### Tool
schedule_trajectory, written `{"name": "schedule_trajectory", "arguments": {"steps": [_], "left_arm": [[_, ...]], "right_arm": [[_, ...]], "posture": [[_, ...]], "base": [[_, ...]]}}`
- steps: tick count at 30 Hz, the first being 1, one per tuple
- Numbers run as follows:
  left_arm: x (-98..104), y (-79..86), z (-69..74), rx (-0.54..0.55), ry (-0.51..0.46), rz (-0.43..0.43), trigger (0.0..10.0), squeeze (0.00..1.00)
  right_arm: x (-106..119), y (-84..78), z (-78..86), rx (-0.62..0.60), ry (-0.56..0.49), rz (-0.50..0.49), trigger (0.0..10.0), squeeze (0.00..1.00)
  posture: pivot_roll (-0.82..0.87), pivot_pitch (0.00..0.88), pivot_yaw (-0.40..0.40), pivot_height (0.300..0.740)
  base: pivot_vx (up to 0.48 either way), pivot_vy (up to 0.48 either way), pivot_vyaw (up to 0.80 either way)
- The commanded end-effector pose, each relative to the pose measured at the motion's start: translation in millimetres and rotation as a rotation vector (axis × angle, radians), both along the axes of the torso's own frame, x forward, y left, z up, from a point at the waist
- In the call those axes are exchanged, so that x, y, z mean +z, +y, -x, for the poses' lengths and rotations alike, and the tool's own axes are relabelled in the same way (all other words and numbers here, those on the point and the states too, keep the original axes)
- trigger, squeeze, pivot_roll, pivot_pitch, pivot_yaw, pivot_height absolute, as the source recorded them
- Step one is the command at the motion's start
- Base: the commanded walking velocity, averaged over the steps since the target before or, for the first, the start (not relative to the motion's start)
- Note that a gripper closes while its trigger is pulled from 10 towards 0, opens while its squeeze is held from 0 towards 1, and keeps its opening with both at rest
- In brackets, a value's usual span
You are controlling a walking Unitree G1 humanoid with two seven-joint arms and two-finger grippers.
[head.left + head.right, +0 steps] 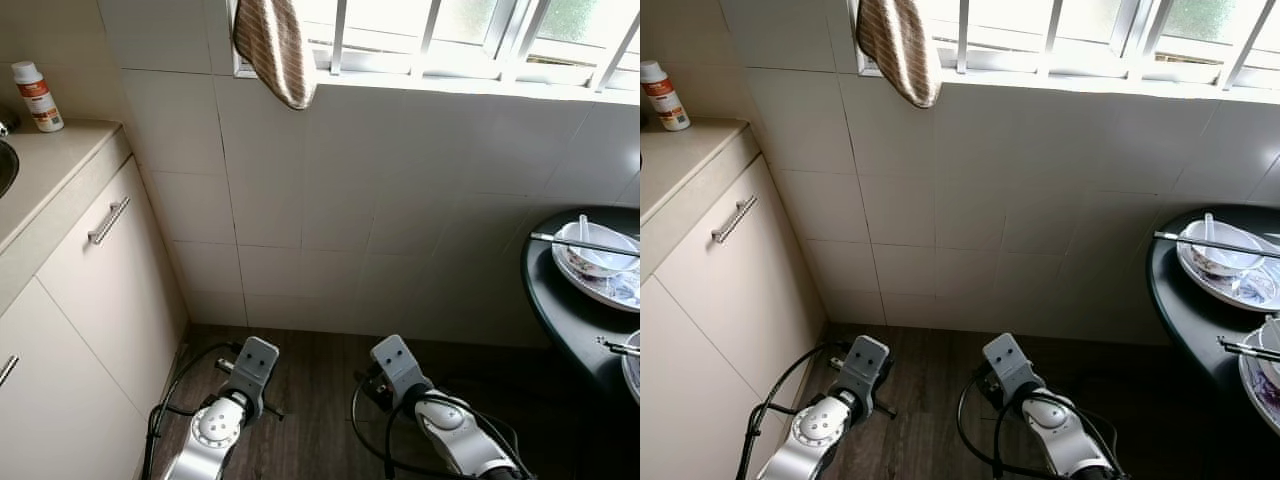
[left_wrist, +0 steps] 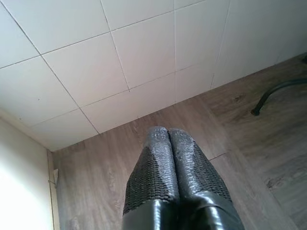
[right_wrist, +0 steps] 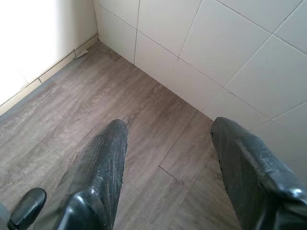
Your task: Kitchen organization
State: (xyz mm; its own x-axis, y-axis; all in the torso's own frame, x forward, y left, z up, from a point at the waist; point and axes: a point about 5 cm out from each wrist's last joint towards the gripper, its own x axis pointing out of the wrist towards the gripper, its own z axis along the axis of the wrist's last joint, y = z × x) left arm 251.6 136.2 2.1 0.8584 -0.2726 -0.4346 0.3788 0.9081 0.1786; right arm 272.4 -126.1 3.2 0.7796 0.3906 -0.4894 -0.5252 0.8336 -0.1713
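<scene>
Two grippers hang low over the wood-look floor: left gripper (image 2: 169, 165) clenched empty, right gripper (image 3: 168, 167) spread wide, holding nothing. The white patterned plate with bowl and spoon (image 1: 597, 258) rests on the black round table (image 1: 545, 300), right. Turn toward it squarely before reaching.

striped cloth (image 1: 275, 47) hangs from the window bars (image 1: 430, 30) | white tiled wall (image 1: 330, 190) beneath | cream cabinet (image 1: 90, 300) with metal handle (image 1: 108, 221) (set at a slant) | dark wood-look floor (image 1: 320, 400)
</scene>
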Motion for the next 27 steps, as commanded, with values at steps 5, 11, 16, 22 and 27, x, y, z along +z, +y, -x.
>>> {"name": "schedule_trajectory", "arguments": {"steps": [5, 11, 16, 22, 27], "left_arm": [[24.3, -0.1, -23.3, 0.030, -0.179, -0.070, 10.0, 0.00], [24.8, -0.1, -23.2, 0.029, -0.182, -0.071, 10.0, 0.00], [24.8, -1.6, -23.2, 0.022, -0.199, -0.090, 10.0, 0.00], [32.3, -3.0, -21.1, 0.002, -0.227, -0.131, 10.0, 0.00], [31.5, -0.2, -17.1, 0.018, -0.227, -0.127, 10.0, 0.00]], "right_arm": [[32.1, 15.1, -19.6, 0.044, -0.296, 0.040, 10.0, 0.00], [32.6, 14.6, -19.8, 0.038, -0.298, 0.037, 10.0, 0.00], [31.5, 13.5, -19.9, 0.032, -0.324, 0.046, 10.0, 0.00], [30.3, 1.7, -24.4, -0.074, -0.296, 0.100, 10.0, 0.00], [22.1, -11.4, -27.2, -0.195, -0.198, 0.159, 10.0, 0.00]], "posture": [[0.17, 0.000, -0.063, 0.740], [0.17, 0.000, -0.062, 0.740], [0.17, 0.000, -0.063, 0.740], [0.18, 0.000, -0.066, 0.740], [0.18, 0.000, -0.068, 0.740]], "base": [[0.000, 0.000, 0.00], [0.000, 0.000, 0.00], [0.000, 0.000, 0.00], [0.000, 0.000, 0.00], [0.000, 0.000, 0.00]]}}
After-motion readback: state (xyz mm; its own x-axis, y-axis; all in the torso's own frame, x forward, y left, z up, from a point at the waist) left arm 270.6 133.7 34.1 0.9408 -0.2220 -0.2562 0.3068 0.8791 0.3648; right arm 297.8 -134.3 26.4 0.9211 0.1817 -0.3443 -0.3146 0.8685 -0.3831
